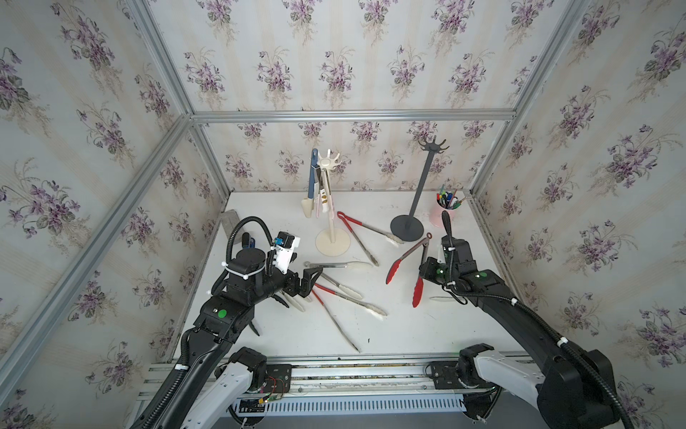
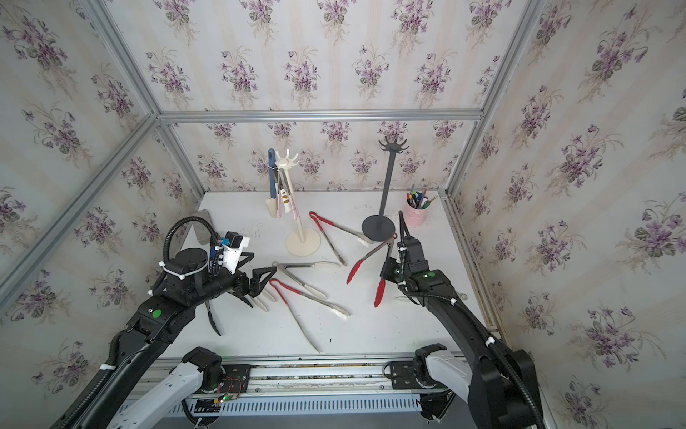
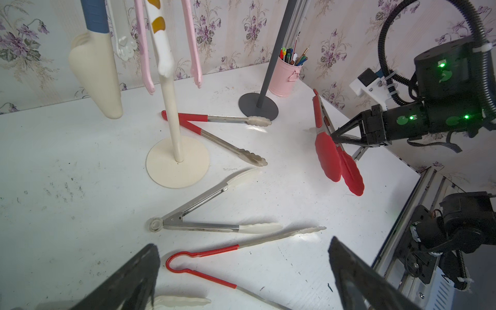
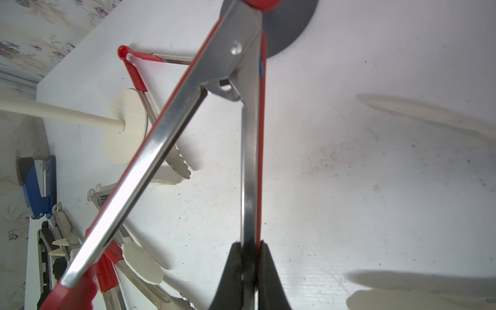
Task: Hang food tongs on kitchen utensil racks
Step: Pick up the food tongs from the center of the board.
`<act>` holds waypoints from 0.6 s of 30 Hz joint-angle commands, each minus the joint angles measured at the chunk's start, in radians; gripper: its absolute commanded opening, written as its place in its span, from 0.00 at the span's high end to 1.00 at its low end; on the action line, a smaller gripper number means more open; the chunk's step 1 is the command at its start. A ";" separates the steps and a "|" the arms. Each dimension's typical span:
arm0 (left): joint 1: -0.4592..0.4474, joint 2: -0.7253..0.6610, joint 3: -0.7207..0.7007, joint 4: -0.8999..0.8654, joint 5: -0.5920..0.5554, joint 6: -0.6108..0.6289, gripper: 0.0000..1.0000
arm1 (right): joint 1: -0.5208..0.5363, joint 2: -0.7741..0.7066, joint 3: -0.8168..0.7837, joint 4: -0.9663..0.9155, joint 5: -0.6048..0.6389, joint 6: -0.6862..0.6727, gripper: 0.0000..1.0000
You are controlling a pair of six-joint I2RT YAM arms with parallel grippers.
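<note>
My right gripper (image 4: 251,244) is shut on one steel arm of the red-tipped food tongs (image 1: 406,260). These tongs are spread in a V, with the hinge toward the dark grey rack (image 1: 419,193), whose hooks are bare. The cream rack (image 1: 328,208) carries several hanging tongs, one of them blue-handled (image 1: 312,178). More tongs lie on the table: a red-handled pair (image 1: 362,232), a steel pair with white tips (image 1: 336,265) and a red-looped pair (image 3: 204,257). High above the table my left gripper (image 3: 243,243) stands open and holds nothing.
A pink cup of pens (image 1: 443,211) stands by the dark rack's base at the back right. At the table's left edge lie a blue stapler (image 4: 37,185) and a grey block (image 1: 230,221). More tongs lie under my left arm. Metal frame rails border the table.
</note>
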 commanded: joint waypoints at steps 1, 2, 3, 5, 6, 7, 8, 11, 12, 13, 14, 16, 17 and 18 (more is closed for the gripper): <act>-0.002 -0.002 -0.005 0.022 0.003 -0.017 0.01 | 0.008 -0.043 -0.001 0.078 0.009 -0.084 1.00; -0.003 -0.003 -0.007 0.022 0.001 -0.019 0.01 | 0.013 -0.056 -0.002 0.087 0.008 -0.099 1.00; -0.004 -0.005 -0.008 0.022 0.000 -0.020 0.01 | 0.016 -0.067 -0.003 0.097 0.004 -0.115 1.00; -0.007 -0.012 -0.015 0.024 -0.003 -0.020 0.01 | 0.025 -0.097 -0.010 0.127 0.006 -0.153 1.00; -0.008 -0.015 -0.018 0.026 -0.006 -0.021 0.01 | 0.028 -0.113 -0.013 0.141 0.004 -0.168 1.00; -0.008 -0.020 -0.022 0.028 -0.009 -0.022 0.01 | 0.029 -0.130 -0.016 0.156 0.004 -0.186 1.00; -0.009 -0.025 -0.024 0.029 -0.012 -0.021 0.01 | 0.032 -0.143 -0.020 0.169 0.006 -0.201 1.00; -0.010 -0.040 -0.032 0.033 -0.017 -0.023 0.01 | 0.033 -0.177 -0.025 0.203 0.009 -0.261 1.00; -0.010 -0.042 -0.033 0.033 -0.016 -0.024 0.01 | 0.034 -0.182 -0.025 0.210 0.010 -0.279 1.00; -0.010 -0.044 -0.035 0.035 -0.016 -0.023 0.01 | 0.035 -0.185 -0.025 0.218 0.006 -0.299 1.00; -0.010 -0.045 -0.035 0.035 -0.013 -0.023 0.01 | 0.035 -0.186 -0.025 0.226 0.001 -0.321 1.00; -0.011 -0.047 -0.035 0.035 -0.012 -0.024 0.01 | 0.035 -0.186 -0.022 0.244 -0.012 -0.354 1.00; -0.012 -0.048 -0.035 0.035 -0.012 -0.024 0.01 | 0.033 -0.188 -0.022 0.255 -0.022 -0.372 1.00; -0.011 -0.048 -0.035 0.035 -0.013 -0.023 0.01 | 0.034 -0.188 -0.023 0.269 -0.034 -0.388 1.00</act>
